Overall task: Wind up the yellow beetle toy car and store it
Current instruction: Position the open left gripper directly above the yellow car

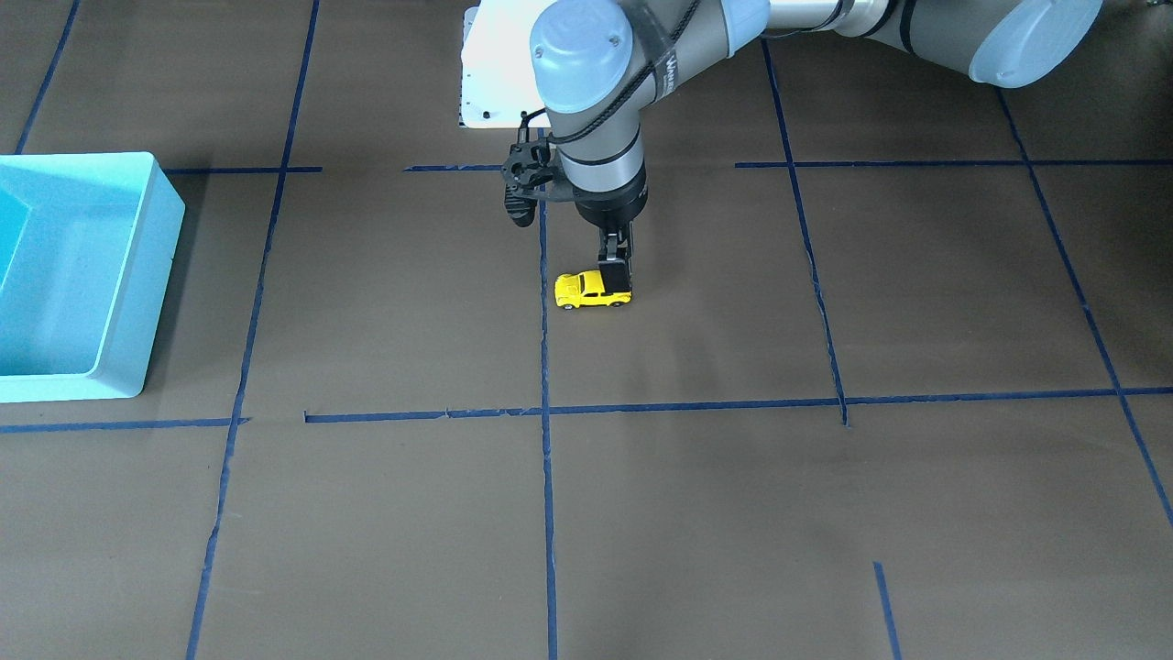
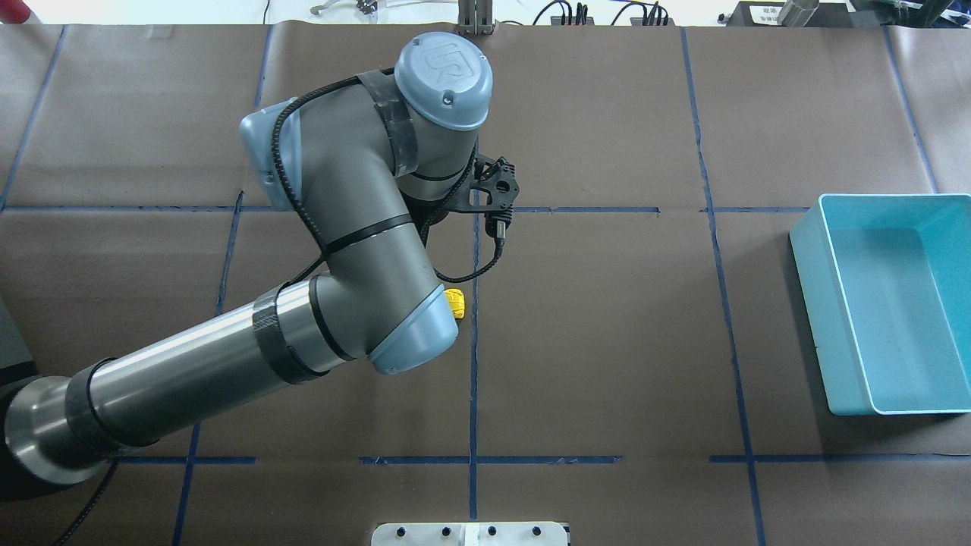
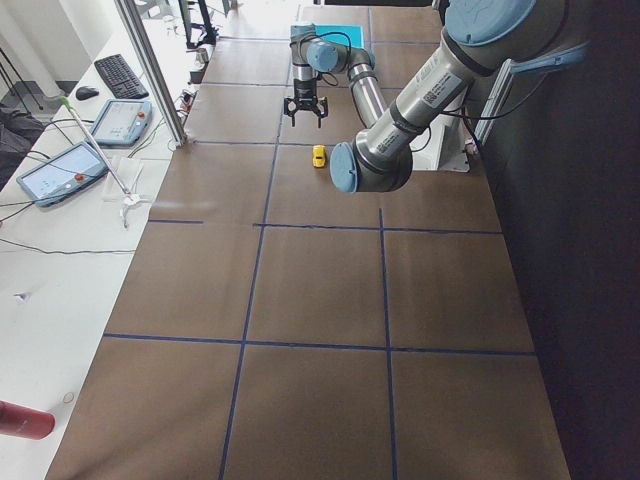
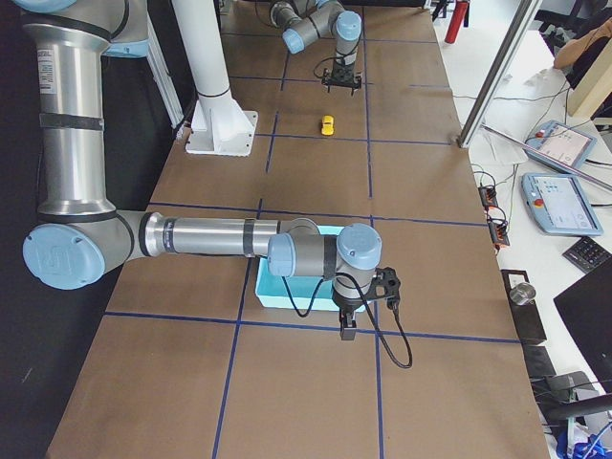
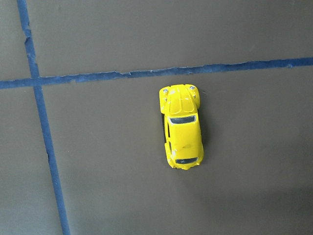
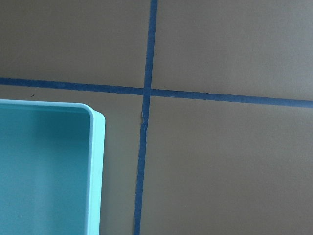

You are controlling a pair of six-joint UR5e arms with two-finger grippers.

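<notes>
The yellow beetle toy car (image 1: pixel 591 290) stands on its wheels on the brown table near the middle, beside a blue tape line. It also shows in the left wrist view (image 5: pixel 182 128), whole and free, and at the elbow's edge in the overhead view (image 2: pixel 454 303). My left gripper (image 1: pixel 615 272) hangs point-down over the car's rear end, raised above it, with its fingers spread in the side views (image 3: pixel 303 115). The light blue bin (image 2: pixel 810 299) sits at the table's right end and is empty. My right gripper (image 4: pixel 347 330) hangs by the bin's corner (image 6: pixel 98 171); I cannot tell whether it is open or shut.
A white base plate (image 1: pixel 495 64) lies at the robot's edge of the table. Blue tape lines (image 1: pixel 545 412) divide the brown surface into squares. My left arm's elbow (image 2: pixel 410 334) hangs low over the car's area. Tablets (image 4: pixel 559 201) lie off the table on the operators' side.
</notes>
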